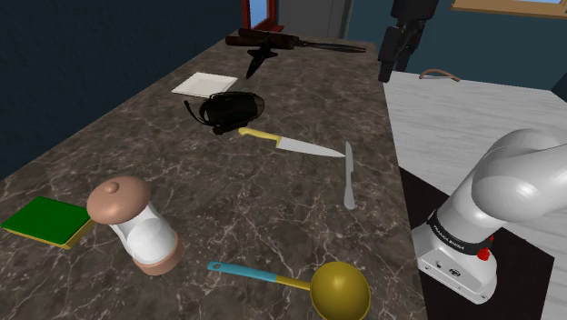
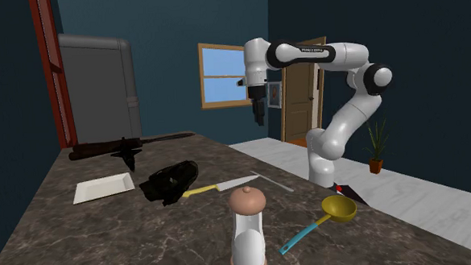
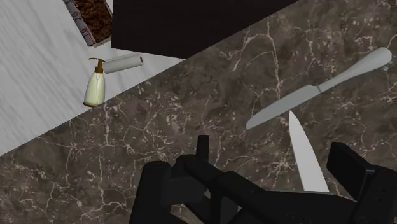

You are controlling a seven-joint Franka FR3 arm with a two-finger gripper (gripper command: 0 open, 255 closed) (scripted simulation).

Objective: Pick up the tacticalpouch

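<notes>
The tactical pouch (image 1: 232,108) is a black, lumpy bag with a strap, lying on the dark marble counter (image 1: 227,200) toward its far end. In the second exterior view the pouch (image 2: 170,183) lies beside a white square plate. My gripper (image 1: 389,62) hangs high above the counter's far right edge, well apart from the pouch. Seen from the second exterior view, the gripper (image 2: 259,119) points down in mid-air. In the wrist view the black fingers (image 3: 351,170) stand apart, open, with nothing held. The counter shows far below between them.
A yellow-handled knife (image 1: 286,142) lies just in front of the pouch, a grey butter knife (image 1: 349,175) to its right. A dark long gun (image 1: 282,40) and white plate (image 1: 205,84) lie behind. Nearer are a grinder (image 1: 136,224), green sponge (image 1: 45,221) and ladle (image 1: 313,284).
</notes>
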